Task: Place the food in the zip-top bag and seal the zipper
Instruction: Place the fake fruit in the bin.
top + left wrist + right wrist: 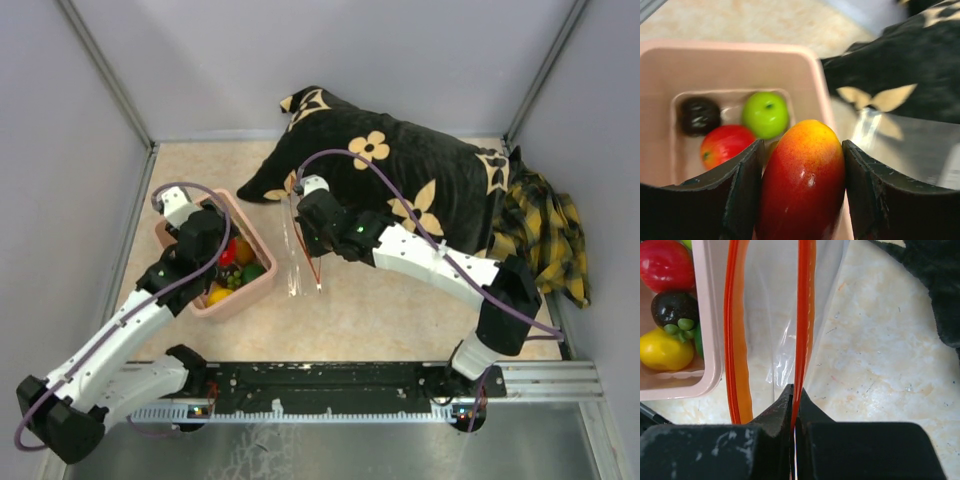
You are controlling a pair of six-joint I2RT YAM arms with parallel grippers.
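My left gripper [802,150] is shut on a red-and-yellow mango-like toy fruit [802,185], held above the pink tub [810,65]. In the tub lie a green apple [765,114], a red fruit [725,145] and a dark purple fruit [699,115]. From above the left gripper [212,240] hangs over the tub [262,282]. My right gripper [796,397] is shut on one red-orange zipper strip [805,315] of the clear zip-top bag [772,315]; the other strip [735,340] stands apart, so the mouth is open. The bag [298,255] hangs beside the tub.
A black flowered pillow [400,170] lies behind the bag, with a yellow plaid cloth [545,235] at the right. The tub [710,340] also holds a red fruit [665,265], a dark purple fruit [675,310] and a yellow fruit [662,350]. Grey walls enclose the table.
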